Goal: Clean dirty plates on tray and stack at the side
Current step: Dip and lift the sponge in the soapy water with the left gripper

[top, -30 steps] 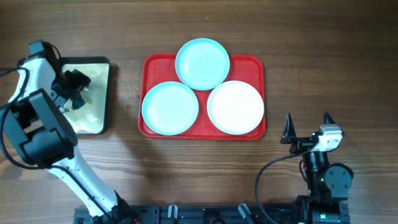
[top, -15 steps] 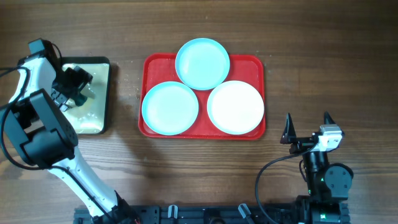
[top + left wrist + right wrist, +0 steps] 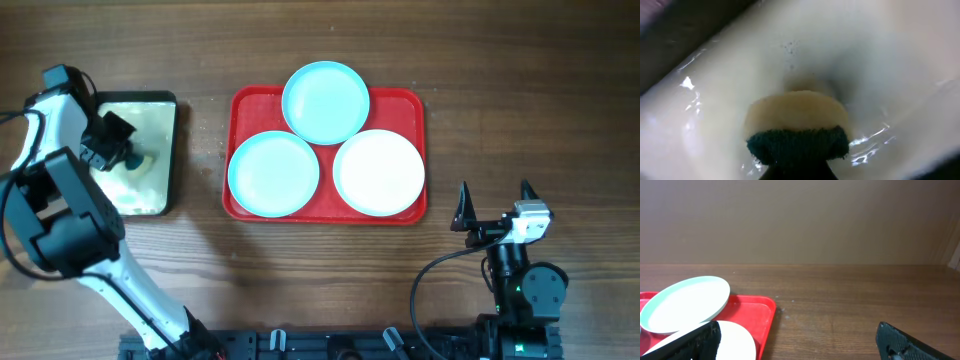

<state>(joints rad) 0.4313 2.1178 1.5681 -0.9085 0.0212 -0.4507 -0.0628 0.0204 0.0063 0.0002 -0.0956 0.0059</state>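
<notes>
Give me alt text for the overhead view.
Three plates fill the red tray: the top blue plate overlapping its far rim, the left blue plate and the white plate side by side below. The left gripper holds a sponge in the cream pan left of the tray; the right gripper hangs open at lower right.

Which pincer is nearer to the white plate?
Right. The right pincer is open, just off the red tray near the white plate; the left pincer holds a sponge in the cream pan, beyond the tray's opposite end.
</notes>
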